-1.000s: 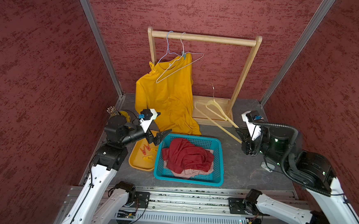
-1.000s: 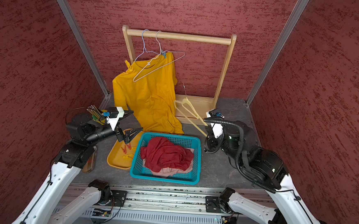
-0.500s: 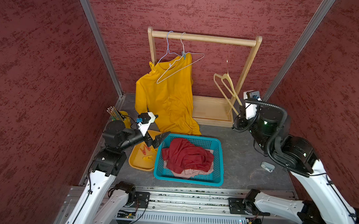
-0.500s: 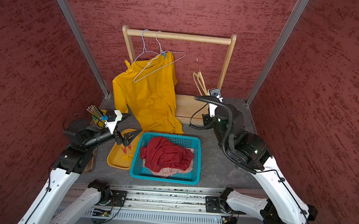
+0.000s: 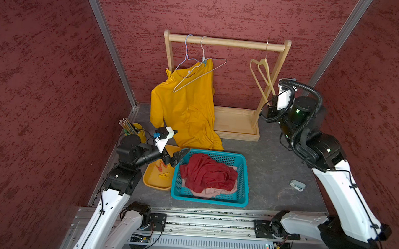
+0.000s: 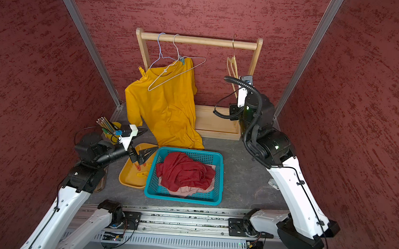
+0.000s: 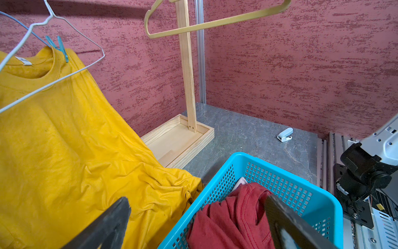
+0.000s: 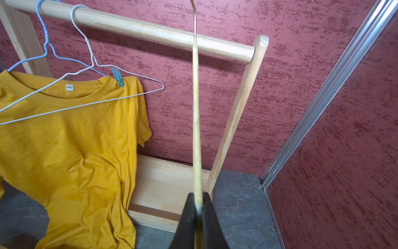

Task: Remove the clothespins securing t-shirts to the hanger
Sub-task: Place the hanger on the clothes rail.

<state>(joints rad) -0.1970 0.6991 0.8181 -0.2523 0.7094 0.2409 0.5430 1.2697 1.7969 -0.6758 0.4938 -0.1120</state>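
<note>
Wooden clothes rail (image 5: 225,42), far side, carries the mustard yellow cloth t-shirt (image 5: 187,110) at its left. Dark red t-shirt (image 5: 207,173) lies in the turquoise plastic basket (image 5: 212,201). Right end effector (image 8: 198,198) grips a beige hanger (image 8: 196,120); left end effector (image 7: 197,201) gapes empty. A light blue clothespin (image 5: 204,62) and yellow clothespin (image 5: 169,74) pin the yellow shirt.

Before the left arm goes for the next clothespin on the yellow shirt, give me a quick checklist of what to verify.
1. Left gripper open and empty: ok.
2. Right gripper shut on the wooden hanger: ok.
3. Its hook seated over the rail: cannot tell.
4. Blue clothespin off the yellow t-shirt collar: not ok, clipped on.
5. Yellow clothespin off its shoulder: not ok, clipped on.
6. Tray has room for more pins: ok.
</note>
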